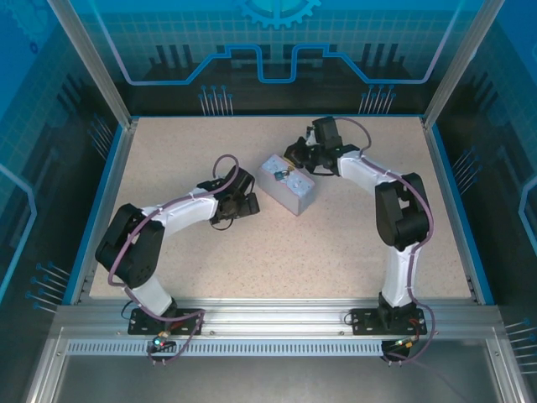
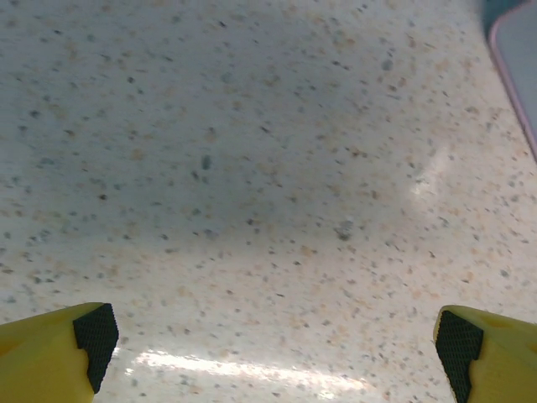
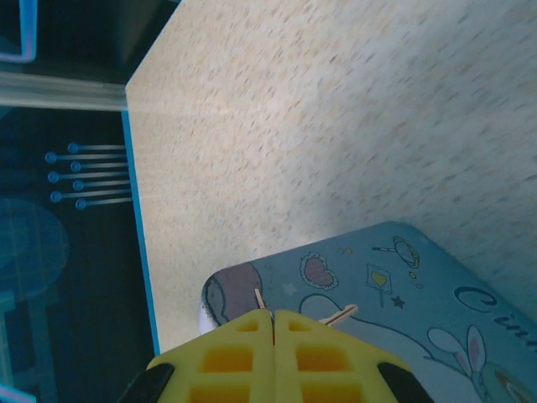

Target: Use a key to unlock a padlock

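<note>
Right gripper (image 3: 273,317), yellow fingers pressed shut, hangs over the pale blue cartoon-printed tin box (image 3: 403,285). The tiny dark padlock (image 1: 280,175) on its lid is barely legible. Left gripper (image 2: 277,336) gapes beside the tin, above the speckled beige table (image 1: 168,168), blue panels (image 1: 33,126) around.

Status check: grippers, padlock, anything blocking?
Left gripper open over the table. Right gripper shut above the tin, possible key poking from its tips. Likely padlock on the tin. No obstruction seen.

Robot-lab test cell: aluminium-framed enclosure (image 1: 268,317), blue circuit-print panels (image 1: 277,42), speckled table (image 1: 277,252).
</note>
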Robot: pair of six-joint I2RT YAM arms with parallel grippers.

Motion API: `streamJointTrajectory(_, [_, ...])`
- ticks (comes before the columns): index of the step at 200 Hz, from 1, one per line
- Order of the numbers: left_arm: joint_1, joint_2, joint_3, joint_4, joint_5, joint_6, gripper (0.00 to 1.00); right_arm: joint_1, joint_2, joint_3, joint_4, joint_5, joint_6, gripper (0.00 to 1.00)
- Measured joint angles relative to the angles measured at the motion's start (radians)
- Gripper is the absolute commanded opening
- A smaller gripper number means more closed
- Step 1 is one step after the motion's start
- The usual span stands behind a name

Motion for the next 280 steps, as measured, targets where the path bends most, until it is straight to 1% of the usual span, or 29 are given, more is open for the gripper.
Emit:
streamJointTrajectory(32, [0.000,0.000,0.000,-0.010,-0.001,0.000,0.99,0.101,-0.076,-0.062,0.005,0.003,0.003,0.00])
streamJointTrajectory(46, [0.002,-0.002,-0.011,-0.005,-0.001,-0.001,0.99,0.124,-0.116,-0.108,0.023,-0.003,0.011,0.00])
streamJointTrajectory(66, [0.002,-0.017,-0.060,0.008,0.001,-0.003,0.99,0.119,-0.135,-0.150,0.037,-0.005,0.025,0.00])
streamJointTrajectory(100, [-0.005,-0.064,-0.136,0.008,0.012,-0.013,0.99,0.108,-0.135,-0.152,0.051,0.005,0.026,0.00])
streamJointTrajectory(135, [-0.060,-0.068,-0.136,-0.003,-0.004,-0.017,0.99,0.081,-0.117,-0.095,0.013,0.017,0.013,0.00])
streamJointTrajectory(154, [-0.084,-0.045,-0.113,-0.023,-0.025,-0.021,0.99,0.058,-0.089,-0.033,-0.014,0.023,-0.004,0.00])
streamJointTrajectory(190, [-0.086,0.053,-0.029,-0.048,-0.055,-0.029,0.99,0.047,-0.042,0.042,-0.076,0.020,-0.048,0.00])
streamJointTrajectory(237, [-0.086,0.175,0.088,-0.063,-0.062,-0.040,0.99,0.080,-0.006,0.064,-0.148,-0.013,-0.102,0.00])
streamJointTrajectory(280, [-0.100,0.218,0.125,-0.071,-0.087,-0.076,0.99,0.094,-0.006,0.072,-0.165,-0.023,-0.120,0.00])
